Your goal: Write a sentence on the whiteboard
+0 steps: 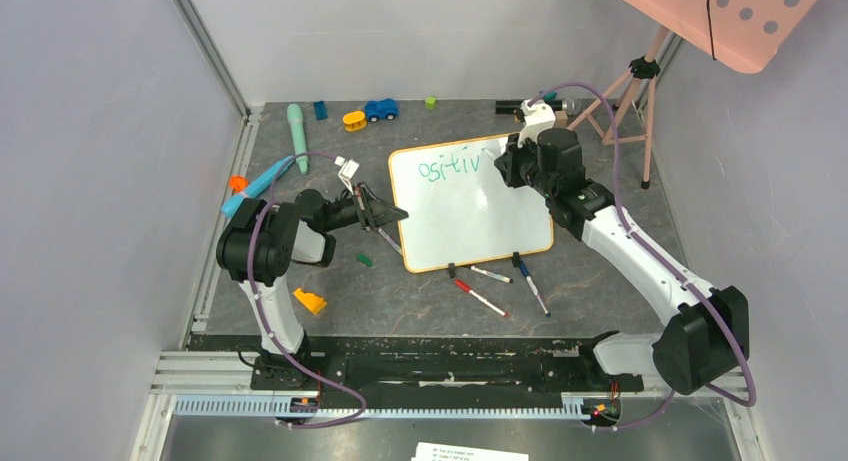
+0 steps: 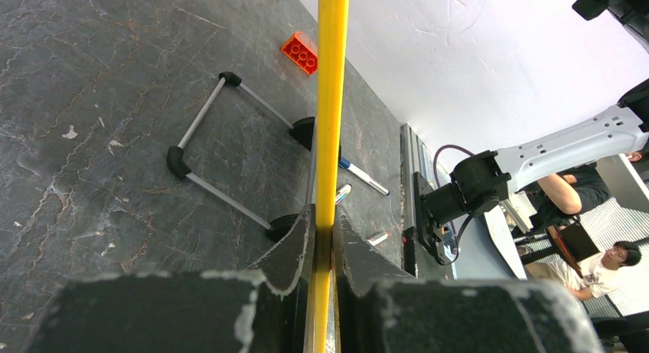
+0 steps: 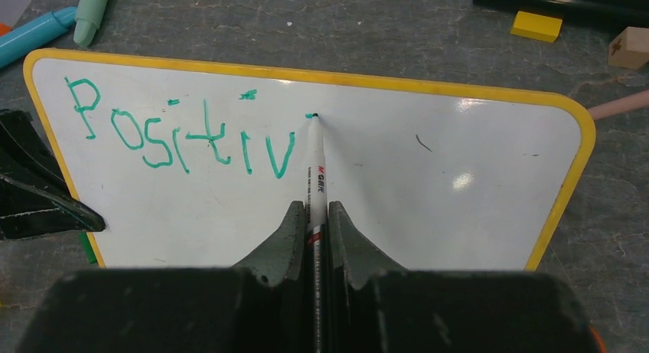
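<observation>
The whiteboard (image 1: 470,216), white with a yellow frame, lies tilted on the dark table. Teal letters of the sentence (image 3: 184,135) read "Positiv" along its top; in the top view the sentence (image 1: 450,167) is clear of the right arm. My right gripper (image 3: 314,207) is shut on a white marker (image 3: 316,169), whose tip touches the whiteboard (image 3: 428,184) just right of the last letter. My left gripper (image 2: 324,215) is shut on the whiteboard's yellow frame (image 2: 331,100), seen edge-on. From above, the left gripper (image 1: 395,216) sits at the board's left edge.
Three loose markers (image 1: 480,298) lie by the board's near edge with its two black clip feet (image 1: 516,260). An orange wedge (image 1: 309,301), a blue pen (image 1: 262,184), a mint pen (image 1: 297,136), a toy car (image 1: 380,109) and a tripod (image 1: 630,101) surround it.
</observation>
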### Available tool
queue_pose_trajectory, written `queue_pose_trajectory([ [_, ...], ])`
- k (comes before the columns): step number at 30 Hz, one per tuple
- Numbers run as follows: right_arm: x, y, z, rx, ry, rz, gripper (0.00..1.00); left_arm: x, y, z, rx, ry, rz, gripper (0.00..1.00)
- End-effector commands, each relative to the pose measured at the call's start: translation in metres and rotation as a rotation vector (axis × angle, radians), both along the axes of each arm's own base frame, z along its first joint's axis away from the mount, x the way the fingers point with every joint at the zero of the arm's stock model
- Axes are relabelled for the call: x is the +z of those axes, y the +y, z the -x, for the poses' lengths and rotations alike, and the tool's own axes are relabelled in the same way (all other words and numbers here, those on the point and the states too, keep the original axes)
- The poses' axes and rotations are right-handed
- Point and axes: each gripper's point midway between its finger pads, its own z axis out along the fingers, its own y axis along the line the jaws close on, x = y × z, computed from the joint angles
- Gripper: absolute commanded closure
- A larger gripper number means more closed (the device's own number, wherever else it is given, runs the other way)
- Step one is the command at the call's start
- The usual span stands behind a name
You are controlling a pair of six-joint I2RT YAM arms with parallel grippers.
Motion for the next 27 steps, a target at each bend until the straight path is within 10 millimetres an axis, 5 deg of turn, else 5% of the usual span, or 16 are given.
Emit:
queue_pose_trajectory([
  [1, 0.02, 0.003, -0.007, 0.005, -0.049, -0.033, 1.0, 0.011, 0.001, 0.004, -0.013, -0.114, -0.001, 0.98],
  [6, 0.019, -0.011, -0.009, -0.077, -0.049, -0.018, 1.0, 0.011, 0.001, 0.003, -0.011, -0.114, -0.001, 0.98],
  [11, 0.021, 0.009, -0.004, 0.046, -0.049, -0.038, 1.0, 0.011, 0.001, 0.003, -0.012, -0.114, 0.0, 0.98],
  [17, 0.019, -0.016, -0.008, -0.093, -0.053, 0.004, 1.0, 0.011, 0.001, 0.003, -0.011, -0.113, 0.0, 0.98],
  [23, 0.02, 0.001, -0.005, 0.011, -0.055, -0.017, 1.0, 0.011, 0.001, 0.002, -0.011, -0.112, 0.001, 0.98],
  [27, 0.018, -0.015, -0.008, -0.087, -0.051, -0.005, 1.0, 0.011, 0.001, 0.003, -0.013, -0.114, 0.0, 0.98],
])
